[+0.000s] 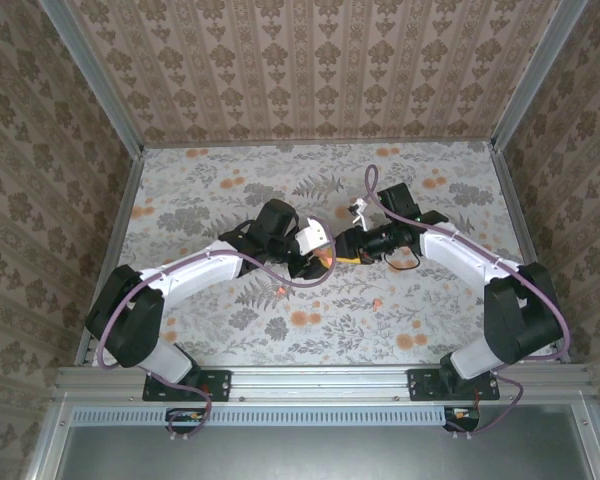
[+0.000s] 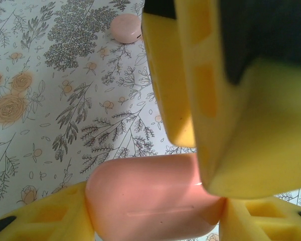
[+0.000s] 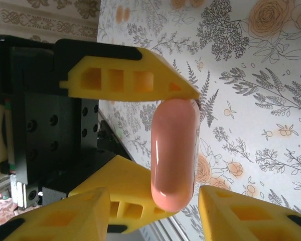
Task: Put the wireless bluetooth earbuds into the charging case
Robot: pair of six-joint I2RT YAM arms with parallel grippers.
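You hold the charging case in the left gripper - its two yellow fingers press the case's rounded ends, one at each end, so that tool is clamped on the case. The case looks lifted clear of the floral tablecloth, near the middle of the table, lid shut as far as the seam shows. Held this way, its long side sticks out free, probably so the other tool can get at the lid.

The right gripper faces it head-on. Its fingers flank the broad faces of the case with a gap showing on the right side - jaws apart, not clamped. From the left wrist view one of its fingers may brush the case's corner; you cannot tell for sure.

A small pink rounded piece lies on the cloth well apart from the case - likely an earbud, not yet in the case. The second one you cannot pick out from the print.

Pose: both arms reach in from the near edge, elbows bowed outward, forearms converging. The wrists are turned inward so the two tools meet tip to tip at the case.
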